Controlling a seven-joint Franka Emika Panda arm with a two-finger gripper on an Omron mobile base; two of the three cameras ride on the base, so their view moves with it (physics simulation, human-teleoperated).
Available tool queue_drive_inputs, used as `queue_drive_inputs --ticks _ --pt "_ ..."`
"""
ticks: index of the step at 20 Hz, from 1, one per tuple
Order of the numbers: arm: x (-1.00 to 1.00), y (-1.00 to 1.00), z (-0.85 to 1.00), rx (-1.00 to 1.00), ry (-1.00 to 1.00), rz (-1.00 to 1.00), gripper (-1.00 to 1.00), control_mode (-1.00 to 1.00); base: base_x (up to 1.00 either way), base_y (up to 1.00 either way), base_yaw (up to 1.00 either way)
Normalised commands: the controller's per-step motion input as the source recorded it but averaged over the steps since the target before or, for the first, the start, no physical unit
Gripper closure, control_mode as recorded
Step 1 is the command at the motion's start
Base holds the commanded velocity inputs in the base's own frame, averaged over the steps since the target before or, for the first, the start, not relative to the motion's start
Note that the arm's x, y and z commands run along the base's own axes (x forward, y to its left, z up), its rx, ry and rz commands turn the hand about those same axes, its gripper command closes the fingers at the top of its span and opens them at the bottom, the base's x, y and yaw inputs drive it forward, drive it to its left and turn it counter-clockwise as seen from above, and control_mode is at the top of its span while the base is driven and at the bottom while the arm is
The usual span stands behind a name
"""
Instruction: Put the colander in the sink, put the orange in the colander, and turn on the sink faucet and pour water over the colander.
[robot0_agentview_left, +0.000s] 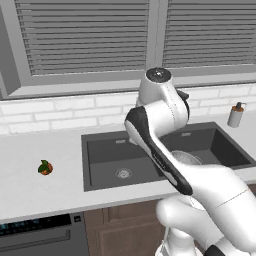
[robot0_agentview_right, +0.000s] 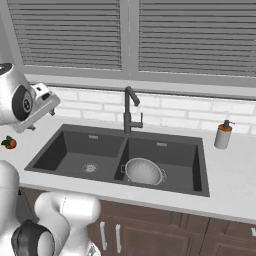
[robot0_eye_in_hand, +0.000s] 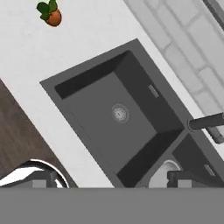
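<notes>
on the pale counter (robot0_agentview_left: 30, 150) left of the sink (robot0_agentview_right: 65, 145), well apart from the raised gripper (robot0_eye_in_hand: 109, 181), the orange (robot0_agentview_left: 45, 168) is seen, the colander (robot0_agentview_right: 144, 171) lying in the right basin; whether the jaws are parted cannot be told, nothing being seen held.

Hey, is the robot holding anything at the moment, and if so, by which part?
Nothing is held. The small round orange-red fruit lies alone on the white counter, and the pale metal colander sits in the dark grey sink.
</notes>
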Motion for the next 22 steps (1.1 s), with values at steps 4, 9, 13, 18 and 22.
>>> queue_drive_inputs --ticks 4,9,13,18,22 --pt "-0.84 1.0 -0.01 -0.02 0.21 0.24 -1.0 -1.0 0.0 0.0 0.0" --pt "-0.62 1.0 -0.19 -0.02 0.16 0.28 -1.0 -1.0 0.0 0.0 0.0" --pt "-0.22 1.0 -0.45 -0.05 0.06 0.31 -1.0 -1.0 0.0 0.0 0.0" --pt "0.79 1.0 -0.59 0.0 0.1 0.23 -1.0 -1.0 0.0 0.0 0.0" --pt "0.99 0.95 -0.71 0.0 0.01 0.14 -1.0 -1.0 0.0 0.0 0.0"
